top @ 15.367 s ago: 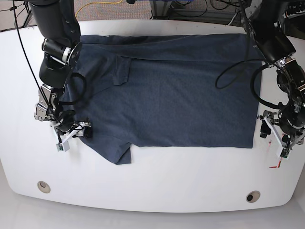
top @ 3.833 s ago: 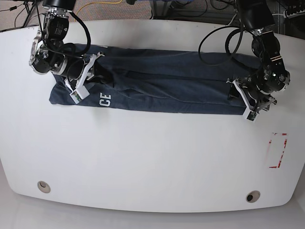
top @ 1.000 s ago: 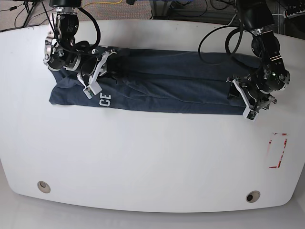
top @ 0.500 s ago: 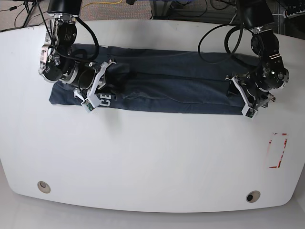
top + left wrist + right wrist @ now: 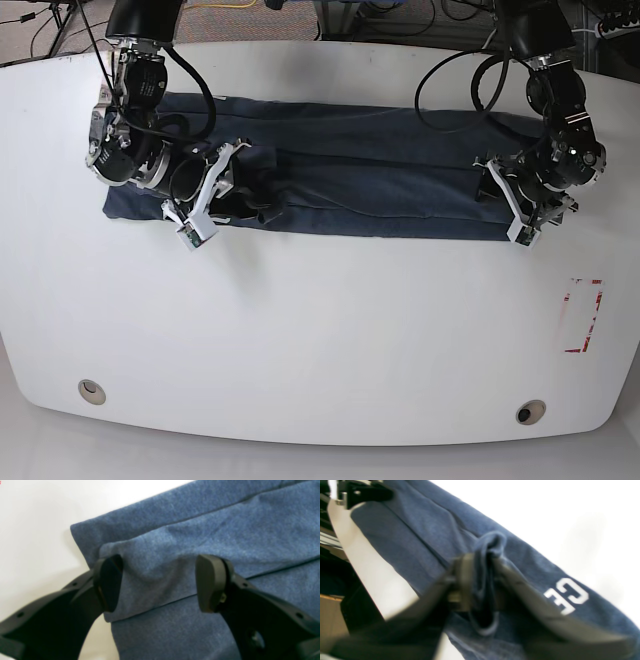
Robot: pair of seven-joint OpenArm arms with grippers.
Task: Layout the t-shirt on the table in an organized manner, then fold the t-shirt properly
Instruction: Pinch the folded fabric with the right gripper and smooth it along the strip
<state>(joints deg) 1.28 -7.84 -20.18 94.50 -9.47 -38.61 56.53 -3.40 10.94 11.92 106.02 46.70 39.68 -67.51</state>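
Here the t-shirt (image 5: 380,185) is seen folded into a long dark-blue band across the upper part of the table (image 5: 320,340) in the base view, running from the upper left to the upper right of the frame. At the left end of the band the right gripper (image 5: 215,190) is placed over the cloth, and at the right end the left gripper (image 5: 515,205) is placed at the band's short edge.

In the left wrist view the left gripper (image 5: 158,582) is shown with its jaws standing well apart, nothing being clamped; a raised hump of the t-shirt (image 5: 225,530) lies between the two pads, and the corner of the folded layers is seen just beside the left-hand pad (image 5: 108,582), with bare white table in the upper left of the frame.

In the right wrist view a bunched fold of the t-shirt (image 5: 420,525) is seen between the jaws of the right gripper (image 5: 483,585), which stand only narrowly apart around it; the picture is blurred, so whether the cloth is pinched or loose cannot be told. White lettering (image 5: 566,593) is visible on the fabric at the lower right of that frame.
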